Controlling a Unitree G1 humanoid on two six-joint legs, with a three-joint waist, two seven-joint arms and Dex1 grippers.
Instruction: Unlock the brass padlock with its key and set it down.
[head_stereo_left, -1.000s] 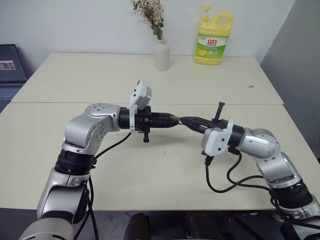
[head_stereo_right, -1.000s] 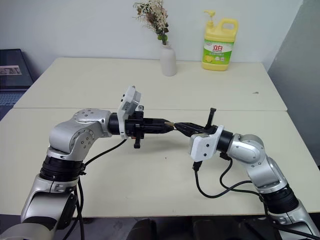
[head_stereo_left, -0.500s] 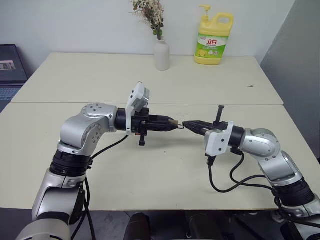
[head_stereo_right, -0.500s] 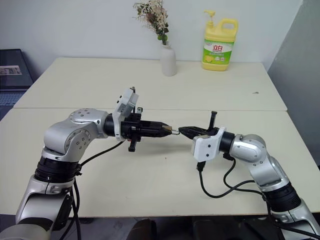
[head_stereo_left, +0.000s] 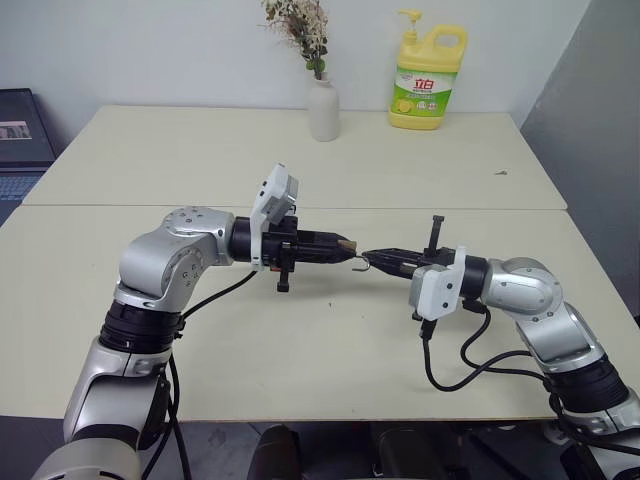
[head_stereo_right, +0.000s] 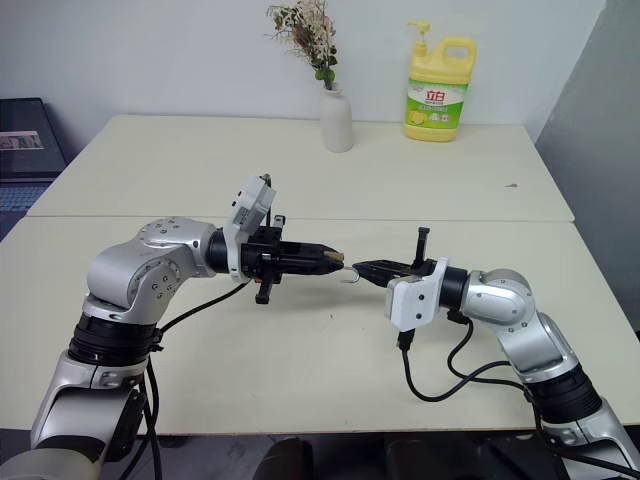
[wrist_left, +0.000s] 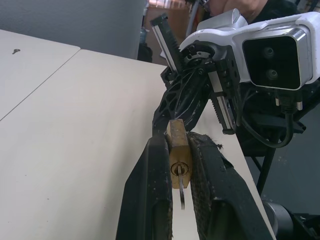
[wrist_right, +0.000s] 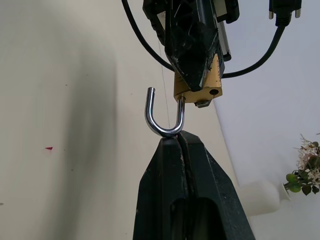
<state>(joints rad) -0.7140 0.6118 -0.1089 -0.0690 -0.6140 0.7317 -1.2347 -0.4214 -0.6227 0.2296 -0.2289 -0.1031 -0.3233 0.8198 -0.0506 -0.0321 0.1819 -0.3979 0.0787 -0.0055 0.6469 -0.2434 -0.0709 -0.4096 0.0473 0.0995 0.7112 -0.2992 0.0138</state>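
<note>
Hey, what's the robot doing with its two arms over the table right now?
The left gripper holds the brass padlock above the table, with the key in its keyhole. The right gripper, jaws shut, meets the bend of the shackle, which has sprung open. The lock is not yet set down.

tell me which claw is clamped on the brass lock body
The left claw: its fingers clamp the brass padlock body. The right claw is shut at the silver shackle instead.

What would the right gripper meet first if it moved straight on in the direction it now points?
The right gripper is shut right at the bend of the open shackle, so it would meet this first, then probably the brass padlock held by the left gripper.
</note>
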